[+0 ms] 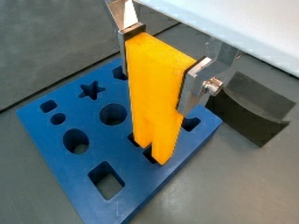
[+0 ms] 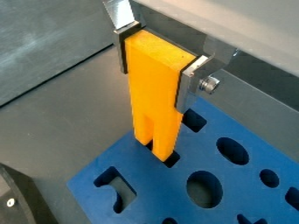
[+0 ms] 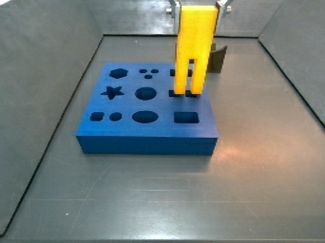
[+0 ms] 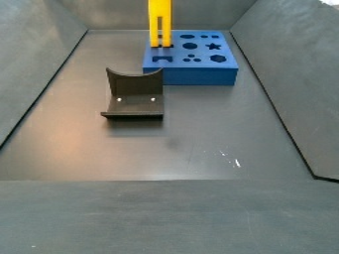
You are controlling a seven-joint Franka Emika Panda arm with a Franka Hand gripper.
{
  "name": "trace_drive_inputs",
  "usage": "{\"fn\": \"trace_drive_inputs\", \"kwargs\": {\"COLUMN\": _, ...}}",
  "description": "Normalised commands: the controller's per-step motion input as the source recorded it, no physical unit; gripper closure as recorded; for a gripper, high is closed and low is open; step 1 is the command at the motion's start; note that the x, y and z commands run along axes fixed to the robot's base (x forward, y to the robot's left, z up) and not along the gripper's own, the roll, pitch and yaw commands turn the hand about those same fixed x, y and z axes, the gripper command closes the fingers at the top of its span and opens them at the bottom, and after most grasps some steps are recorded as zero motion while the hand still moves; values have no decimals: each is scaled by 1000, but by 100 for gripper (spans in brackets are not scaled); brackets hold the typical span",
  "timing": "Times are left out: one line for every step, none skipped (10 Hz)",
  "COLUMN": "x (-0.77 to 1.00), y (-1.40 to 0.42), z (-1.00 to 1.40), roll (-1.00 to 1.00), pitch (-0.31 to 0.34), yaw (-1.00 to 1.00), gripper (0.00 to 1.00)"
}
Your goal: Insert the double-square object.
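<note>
My gripper (image 1: 160, 58) is shut on the top of the double-square object (image 1: 156, 96), a tall bright yellow slab with two square prongs. It stands upright over the blue block (image 1: 82, 153), with its prong tips just above the block's paired square holes near one edge. The same grip shows in the other wrist view, gripper (image 2: 158, 58) on the yellow piece (image 2: 155, 101) above the block (image 2: 222, 188). In both side views the piece (image 3: 193, 47) (image 4: 159, 22) rises high from the block (image 3: 146, 119) (image 4: 199, 58). The silver fingers (image 1: 197, 84) press on its two narrow sides.
The blue block has star, round, and square holes. The dark fixture (image 4: 133, 96) stands on the grey floor in front of the block; it also shows in a wrist view (image 1: 254, 107) and behind the piece (image 3: 219, 59). Bin walls slope up around.
</note>
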Motion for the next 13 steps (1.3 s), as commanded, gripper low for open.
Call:
{"fn": "trace_drive_inputs", "kwargs": {"x": -3, "y": -51, "z": 0, "roll": -27, "pitch": 0, "yaw": 134, "gripper": 100}}
{"fn": "trace_drive_inputs", "kwargs": {"x": -117, "y": -20, "z": 0, "roll": -36, "pitch": -19, "yaw": 46, "gripper": 100}}
{"fn": "trace_drive_inputs", "kwargs": {"x": -197, "y": -17, "z": -9, "roll": -54, "pitch": -39, "yaw": 0, "gripper": 100}}
{"fn": "trace_drive_inputs", "kwargs": {"x": -180, "y": 0, "z": -60, "roll": -104, "pitch": -27, "yaw": -166, "gripper": 100}}
{"fn": "trace_drive_inputs", "kwargs": {"x": -223, "y": 23, "z": -109, "roll": -126, "pitch": -30, "yaw": -211, "gripper": 100}}
{"fn": "trace_drive_inputs", "kwargs": {"x": -154, "y": 0, "z": -74, "roll": -169, "pitch": -57, "yaw": -189, "gripper": 100}}
{"fn": "trace_drive_inputs", "kwargs": {"x": 0, "y": 0, "z": -171, "roll": -224, "pitch": -83, "yaw": -209, "gripper": 100}}
{"fn": "trace_drive_inputs", "kwargs": {"x": 6, "y": 0, "z": -209, "roll": -251, "pitch": -76, "yaw": -206, "gripper": 100}}
{"fn": "trace_drive_inputs", "kwargs": {"x": 69, "y": 0, "z": -220, "roll": -226, "pitch": -53, "yaw": -146, "gripper": 100}}
{"fn": "trace_drive_inputs", "kwargs": {"x": 60, "y": 11, "z": -260, "roll": -181, "pitch": -23, "yaw": -111, "gripper": 100}}
{"fn": "trace_drive_inputs", "kwargs": {"x": 0, "y": 91, "z": -300, "roll": -90, "pitch": -20, "yaw": -49, "gripper": 100}}
{"fn": "trace_drive_inputs", "kwargs": {"x": 0, "y": 109, "z": -303, "roll": -34, "pitch": -1, "yaw": -6, "gripper": 100}}
{"fn": "trace_drive_inputs", "kwargs": {"x": 106, "y": 60, "z": -220, "roll": -1, "pitch": 0, "yaw": 0, "gripper": 100}}
